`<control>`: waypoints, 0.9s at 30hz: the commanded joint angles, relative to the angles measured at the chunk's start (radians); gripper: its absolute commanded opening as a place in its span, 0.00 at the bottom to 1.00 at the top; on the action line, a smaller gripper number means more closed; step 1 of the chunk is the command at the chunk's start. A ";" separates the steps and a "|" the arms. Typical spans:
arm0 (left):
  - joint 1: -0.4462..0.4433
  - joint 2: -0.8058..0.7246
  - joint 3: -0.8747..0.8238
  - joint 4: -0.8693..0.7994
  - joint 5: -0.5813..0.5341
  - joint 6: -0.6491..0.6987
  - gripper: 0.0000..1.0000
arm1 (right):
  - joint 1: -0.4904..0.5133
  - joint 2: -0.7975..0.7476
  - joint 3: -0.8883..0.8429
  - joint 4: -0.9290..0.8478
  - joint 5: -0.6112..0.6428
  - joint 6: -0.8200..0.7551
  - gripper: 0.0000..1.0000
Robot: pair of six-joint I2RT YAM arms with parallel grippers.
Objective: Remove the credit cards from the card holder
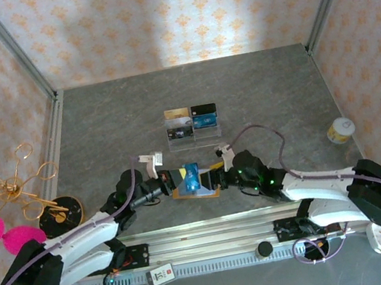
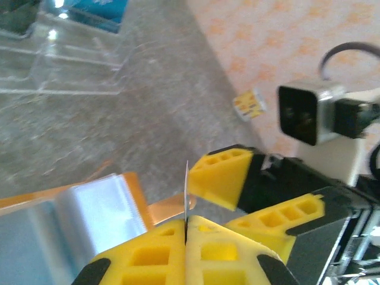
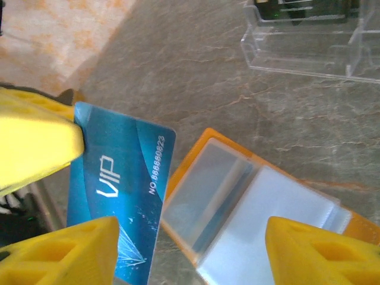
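While a blue credit card (image 3: 119, 190) is pinched by the left fingers (image 3: 35, 142), pressed together on its edge, the right fingers (image 3: 77, 249) are held spread wide. The card holder (image 3: 261, 219) is seen open on the counter (image 3: 196, 77), lower right of the right wrist frame, beside the card.

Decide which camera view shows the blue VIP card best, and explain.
Right wrist: the blue VIP card faces the lens, print readable. Top external shows it small, from afar; left wrist sees it edge-on.
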 commanded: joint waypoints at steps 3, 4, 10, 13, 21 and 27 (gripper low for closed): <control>0.011 -0.025 -0.026 0.199 0.107 -0.053 0.00 | -0.011 -0.074 -0.027 0.132 -0.149 0.020 0.67; 0.012 -0.021 -0.028 0.221 0.119 -0.062 0.00 | -0.011 -0.083 -0.027 0.144 -0.176 0.021 0.67; 0.009 0.009 -0.026 0.312 0.150 -0.110 0.00 | -0.011 -0.078 0.031 0.096 -0.217 0.006 0.57; 0.003 0.010 -0.016 0.318 0.154 -0.116 0.00 | -0.011 -0.070 0.046 0.087 -0.217 0.006 0.41; -0.005 -0.022 -0.037 0.359 0.127 -0.151 0.44 | -0.011 -0.134 0.040 0.131 -0.185 0.023 0.00; -0.003 -0.047 -0.080 0.486 0.144 -0.168 0.50 | -0.011 -0.173 0.046 0.165 -0.194 0.056 0.00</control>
